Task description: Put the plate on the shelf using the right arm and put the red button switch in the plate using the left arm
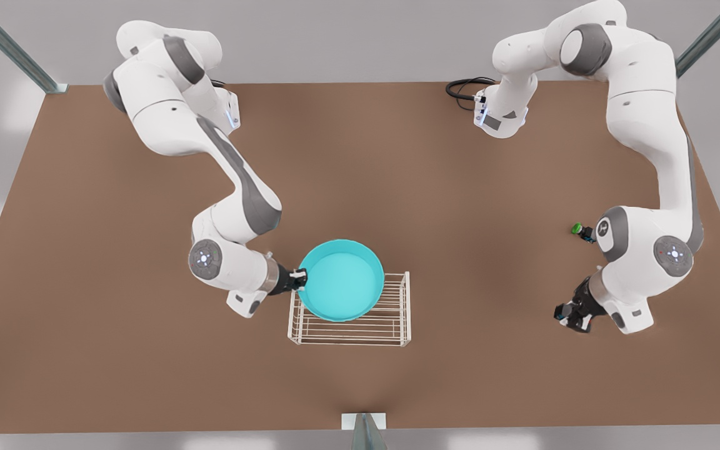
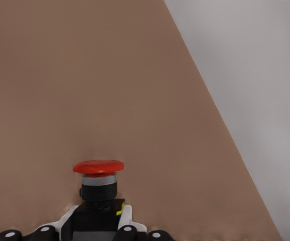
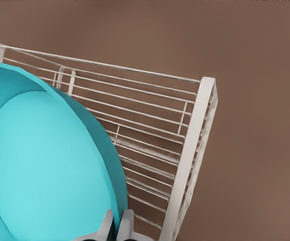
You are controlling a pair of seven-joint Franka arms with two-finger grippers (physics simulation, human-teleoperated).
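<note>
The turquoise plate [image 1: 341,281] [image 3: 39,165] hangs over the white wire shelf [image 1: 391,325] [image 3: 185,150], covering the end toward the front view's left and reaching past the rack's far edge. My right gripper [image 1: 300,278] [image 3: 116,228] is shut on the plate's rim at the front view's left side. Low over the table at the front view's right, my left gripper [image 1: 569,315] [image 2: 99,233] is shut on the black body of the red button switch [image 2: 99,186]. Its red cap points away from the wrist.
A green-capped switch [image 1: 579,229] lies on the brown table [image 1: 147,350] just beside the left arm's wrist. A black cable [image 1: 463,87] loops near the far edge. The table's edge [image 2: 220,125] runs well away from the left gripper.
</note>
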